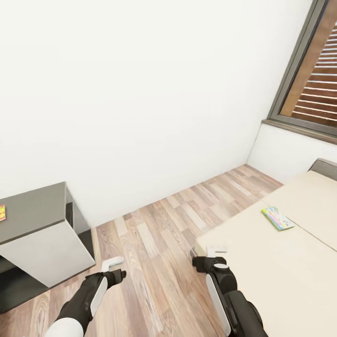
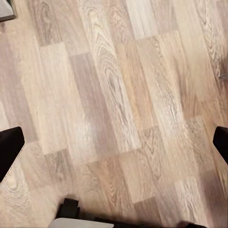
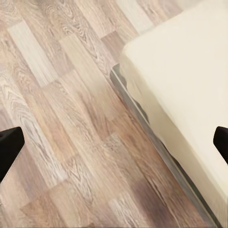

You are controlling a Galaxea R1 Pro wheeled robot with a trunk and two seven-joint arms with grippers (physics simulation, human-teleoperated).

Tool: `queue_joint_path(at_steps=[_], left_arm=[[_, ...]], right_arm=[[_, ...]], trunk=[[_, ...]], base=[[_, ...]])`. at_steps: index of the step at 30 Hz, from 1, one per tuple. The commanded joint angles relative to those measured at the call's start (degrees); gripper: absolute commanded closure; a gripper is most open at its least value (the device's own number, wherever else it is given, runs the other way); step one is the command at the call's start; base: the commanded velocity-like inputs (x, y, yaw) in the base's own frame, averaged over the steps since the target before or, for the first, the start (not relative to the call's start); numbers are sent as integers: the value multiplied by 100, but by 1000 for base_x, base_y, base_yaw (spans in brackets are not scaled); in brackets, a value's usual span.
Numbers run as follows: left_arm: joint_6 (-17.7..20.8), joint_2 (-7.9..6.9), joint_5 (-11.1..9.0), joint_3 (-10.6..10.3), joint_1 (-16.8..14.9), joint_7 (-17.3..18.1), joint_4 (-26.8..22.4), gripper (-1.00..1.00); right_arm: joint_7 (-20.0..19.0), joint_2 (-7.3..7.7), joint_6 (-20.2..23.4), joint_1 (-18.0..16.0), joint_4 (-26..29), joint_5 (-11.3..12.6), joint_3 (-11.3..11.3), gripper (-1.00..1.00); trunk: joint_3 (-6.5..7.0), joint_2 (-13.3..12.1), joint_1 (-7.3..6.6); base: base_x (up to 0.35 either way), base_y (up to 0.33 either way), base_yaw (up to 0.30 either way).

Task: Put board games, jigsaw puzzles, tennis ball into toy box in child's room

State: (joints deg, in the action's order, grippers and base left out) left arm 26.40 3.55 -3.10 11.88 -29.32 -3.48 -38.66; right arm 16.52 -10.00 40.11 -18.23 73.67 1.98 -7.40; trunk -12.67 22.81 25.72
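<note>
Both pincers released, nothing held: left pincer (image 1: pixel 113 263) over wood floor (image 1: pixel 159 243), right pincer (image 1: pixel 216 250) at corner of bed (image 1: pixel 281 271). One white-green board game (image 1: pixel 277 218) lies flat on mattress, well apart from right pincer. Table (image 1: pixel 32 210) at left, dark grey section

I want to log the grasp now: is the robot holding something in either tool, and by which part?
Nothing is held. The left tool and the right tool are both open over the wooden floor; between their fingers there is floor and bed.
</note>
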Motion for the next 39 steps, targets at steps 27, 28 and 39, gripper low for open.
queue_joint_path(at_steps=[27,28,39], left_arm=[[23,5,-33,16,-3,-20,-9,-100],[23,5,-33,16,-3,-20,-10,-100],[23,5,-33,16,-3,-21,-9,-100]], right_arm=[[26,0,14,-5,-34,30,-7,-100],[26,0,14,-5,-34,30,-7,-100],[26,0,3,-5,-42,23,-7,-100]], trunk=[[-11,11,7],[-11,11,7],[-11,11,7]], base=[[181,74,-184],[106,0,-259],[138,51,-259]])
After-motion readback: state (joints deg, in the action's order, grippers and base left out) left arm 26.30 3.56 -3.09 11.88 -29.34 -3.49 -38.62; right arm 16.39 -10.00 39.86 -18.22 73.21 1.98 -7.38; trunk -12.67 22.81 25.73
